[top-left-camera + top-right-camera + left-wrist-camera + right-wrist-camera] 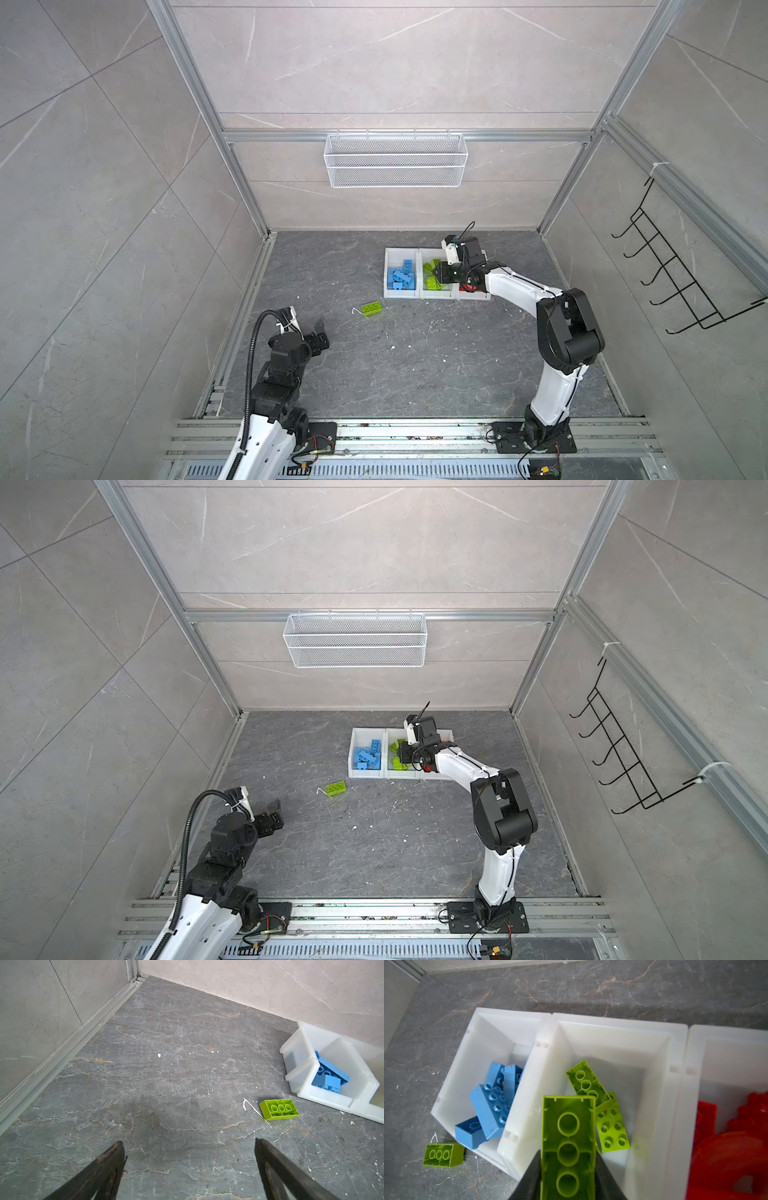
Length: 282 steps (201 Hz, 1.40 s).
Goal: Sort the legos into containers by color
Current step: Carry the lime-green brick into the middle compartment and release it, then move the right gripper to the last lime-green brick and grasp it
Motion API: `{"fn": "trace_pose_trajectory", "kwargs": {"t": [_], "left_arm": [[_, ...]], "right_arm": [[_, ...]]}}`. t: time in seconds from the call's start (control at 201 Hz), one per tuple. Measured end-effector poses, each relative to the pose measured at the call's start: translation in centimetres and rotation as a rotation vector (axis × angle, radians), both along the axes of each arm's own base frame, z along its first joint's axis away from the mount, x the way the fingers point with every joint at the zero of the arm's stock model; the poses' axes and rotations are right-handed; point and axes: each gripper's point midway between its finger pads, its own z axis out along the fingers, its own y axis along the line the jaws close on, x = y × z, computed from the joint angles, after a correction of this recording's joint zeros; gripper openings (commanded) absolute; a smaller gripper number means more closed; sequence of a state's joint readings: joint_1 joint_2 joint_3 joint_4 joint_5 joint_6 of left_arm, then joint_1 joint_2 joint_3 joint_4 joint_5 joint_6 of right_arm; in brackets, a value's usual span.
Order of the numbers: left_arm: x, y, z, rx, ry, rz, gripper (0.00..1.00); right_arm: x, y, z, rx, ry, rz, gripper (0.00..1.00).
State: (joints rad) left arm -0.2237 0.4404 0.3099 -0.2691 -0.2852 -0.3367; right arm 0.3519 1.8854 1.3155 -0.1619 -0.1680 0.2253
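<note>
Right hand point(568, 1157) grips a green brick point(568, 1122) over the middle bin point(612, 1026), which already holds greens point(612, 1128), so I'd say a drop is lined up; blues point(492, 1103) and reds point(737, 1147) fill the bins either side. Left hand point(189, 1142) hangs wide open over bare surface point(166, 1064). One loose green point(279, 1109) lies on the surface just beside the blue end bin point(324, 1098), nothing blocking it.

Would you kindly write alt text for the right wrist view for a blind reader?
The right gripper holds a lime green rectangular plastic brick, hollow underside to the camera, over the middle white plastic bin of green bricks. Neighbouring bins hold blue bricks and red pieces; one green brick lies on the grey tabletop.
</note>
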Motion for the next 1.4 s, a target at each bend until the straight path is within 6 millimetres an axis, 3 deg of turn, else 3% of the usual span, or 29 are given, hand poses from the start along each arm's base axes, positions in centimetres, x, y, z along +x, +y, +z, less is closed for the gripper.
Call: {"fn": "trace_pose_trajectory", "kwargs": {"t": [0.08,0.189,0.249,0.408,0.537,0.612,0.712,0.856,0.965,1.125,1.403], "left_arm": [[0.0,0.0,-0.3,0.002,0.012,-0.001,0.99],[0.1,-0.1,-0.7,0.005,0.032,-0.003,0.99],[0.1,-0.1,-1.0,0.007,0.042,-0.004,0.99],[0.1,-0.1,-1.3,0.009,0.059,-0.006,0.99],[0.1,-0.1,-1.4,0.010,0.059,-0.006,0.99],[0.1,-0.1,-1.4,0.010,0.059,-0.006,0.99],[0.1,-0.2,-1.4,0.010,0.059,-0.006,0.99],[0.1,-0.2,-1.4,0.009,0.059,-0.006,0.99],[0.1,-0.2,-1.4,0.009,0.059,-0.006,0.99],[0.1,-0.1,-1.3,0.009,0.058,-0.006,0.99],[0.1,-0.1,-0.7,0.003,0.032,-0.006,0.99]], "right_arm": [[-0.1,0.0,-0.2,-0.004,0.007,-0.001,0.47],[-0.1,-0.2,-0.2,-0.016,0.009,-0.004,0.72],[-0.1,-0.4,-0.3,-0.024,0.009,-0.007,0.79],[-0.3,-0.7,0.5,-0.038,0.001,-0.012,0.81],[-1.3,-0.3,3.4,-0.002,-0.037,-0.012,0.81],[-2.8,1.7,5.3,0.028,-0.065,0.019,0.82],[-6.0,6.1,6.2,0.069,-0.077,0.102,0.83],[-11.4,12.9,4.1,0.083,-0.018,0.222,0.85],[-13.1,15.8,1.4,0.036,0.023,0.249,0.87],[-13.1,18.6,-1.9,-0.051,0.046,0.245,0.90],[-11.4,20.8,-4.4,-0.146,0.043,0.221,0.91]]}}
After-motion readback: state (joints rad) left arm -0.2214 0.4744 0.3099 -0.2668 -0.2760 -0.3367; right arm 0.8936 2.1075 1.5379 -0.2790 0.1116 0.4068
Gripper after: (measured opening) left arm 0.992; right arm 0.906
